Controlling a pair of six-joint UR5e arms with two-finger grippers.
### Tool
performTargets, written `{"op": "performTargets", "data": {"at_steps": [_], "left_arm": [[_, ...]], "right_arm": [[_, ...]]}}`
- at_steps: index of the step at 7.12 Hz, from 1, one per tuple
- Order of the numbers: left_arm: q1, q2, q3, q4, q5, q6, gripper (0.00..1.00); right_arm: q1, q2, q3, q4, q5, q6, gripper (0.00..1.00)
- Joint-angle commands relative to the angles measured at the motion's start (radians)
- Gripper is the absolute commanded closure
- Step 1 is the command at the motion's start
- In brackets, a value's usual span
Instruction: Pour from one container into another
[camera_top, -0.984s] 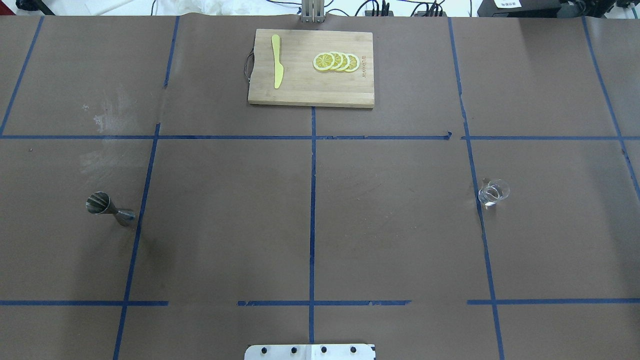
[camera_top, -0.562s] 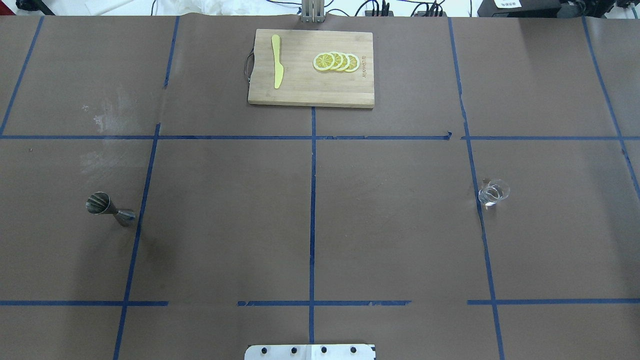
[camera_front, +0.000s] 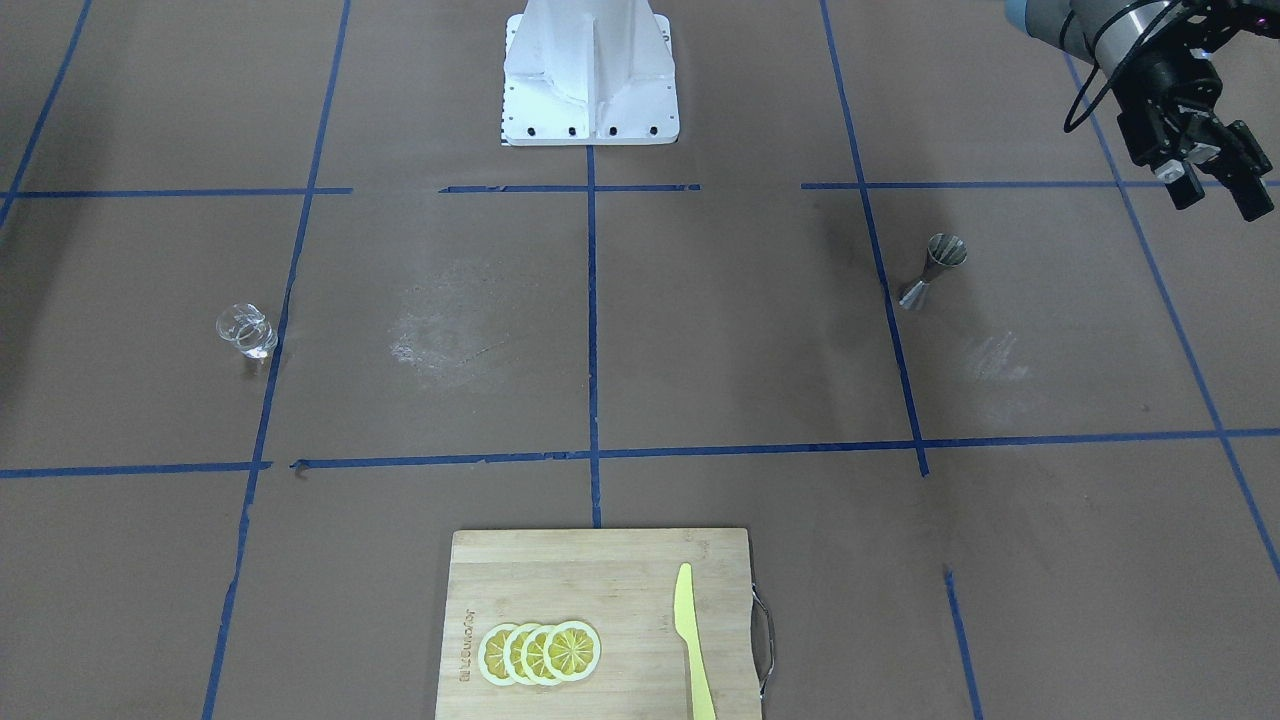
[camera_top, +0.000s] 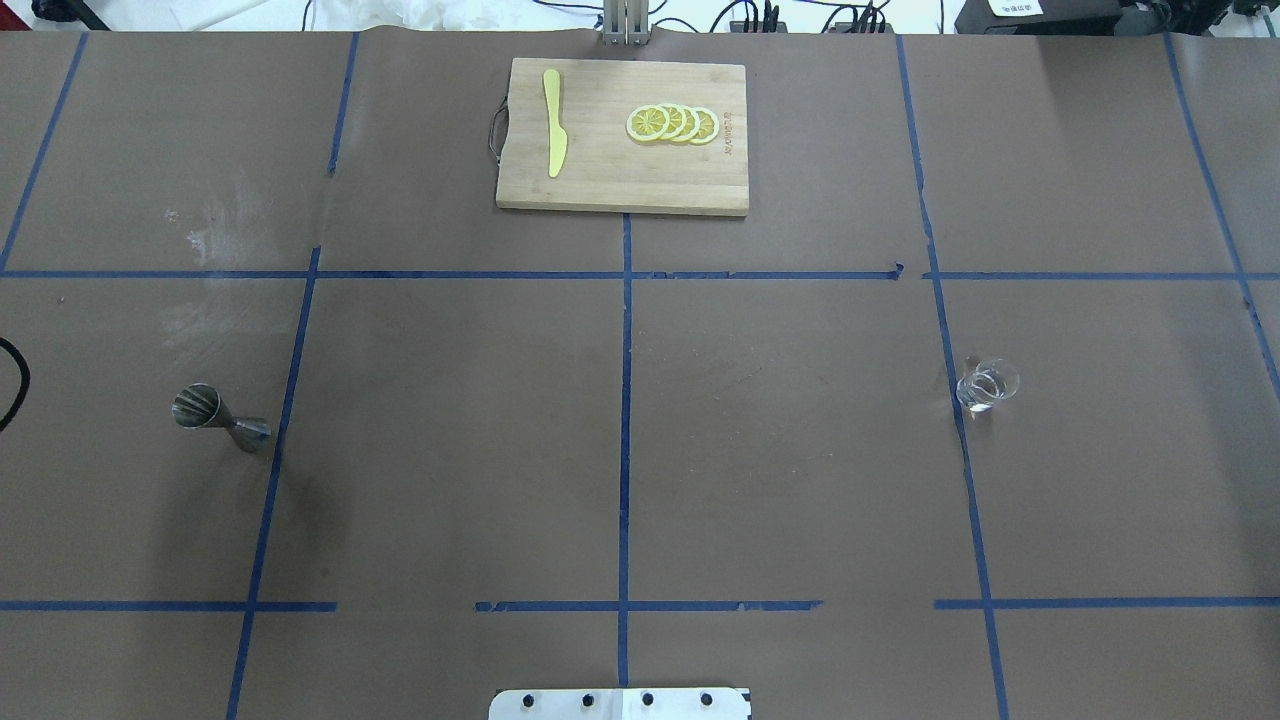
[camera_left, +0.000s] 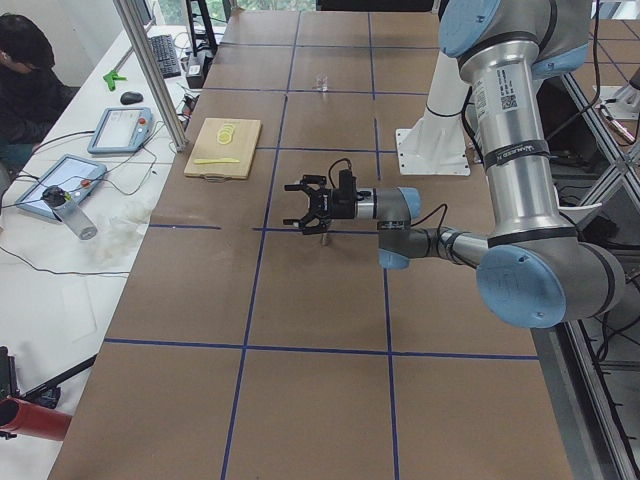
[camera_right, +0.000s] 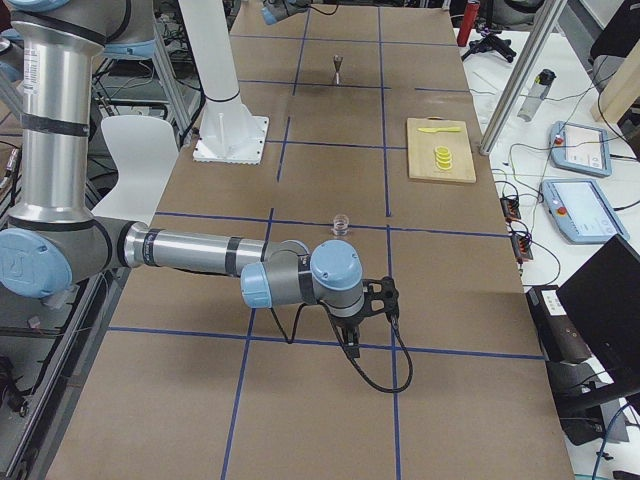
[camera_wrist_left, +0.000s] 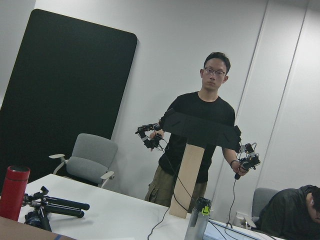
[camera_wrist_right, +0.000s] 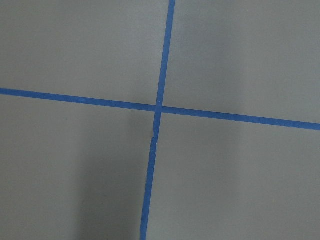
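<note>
Jigger (camera_top: 220, 418) and glass (camera_top: 985, 385) stand free on the table, far apart.
The steel jigger is upright, toward the robot from the cutting board (camera_top: 620, 185) and well out past its handle end; the clear glass sits well out past the board's other end. The left gripper (camera_front: 1220, 198) hovers beyond the jigger from the board, its fingers spread and empty. The right gripper (camera_right: 352, 340) hangs low beyond the glass from the board; its fingers are spread. Lemon slices (camera_top: 672, 124) and a yellow knife (camera_top: 554, 122) lie on the board.

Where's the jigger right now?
In the overhead view the jigger stands on the robot's left half, just left of a blue tape line, clear of the left gripper.
</note>
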Motion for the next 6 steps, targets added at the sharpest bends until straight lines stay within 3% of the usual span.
{"op": "performTargets", "data": {"at_steps": [1, 6], "left_arm": [[0.083, 0.001, 0.005, -0.006, -0.014, 0.132, 0.00], [0.264, -0.033, 0.085, 0.003, -0.033, 0.168, 0.00]], "right_arm": [[0.000, -0.001, -0.003, 0.000, 0.001, -0.001, 0.00], [0.002, -0.006, -0.007, 0.000, 0.001, -0.001, 0.00]]}}
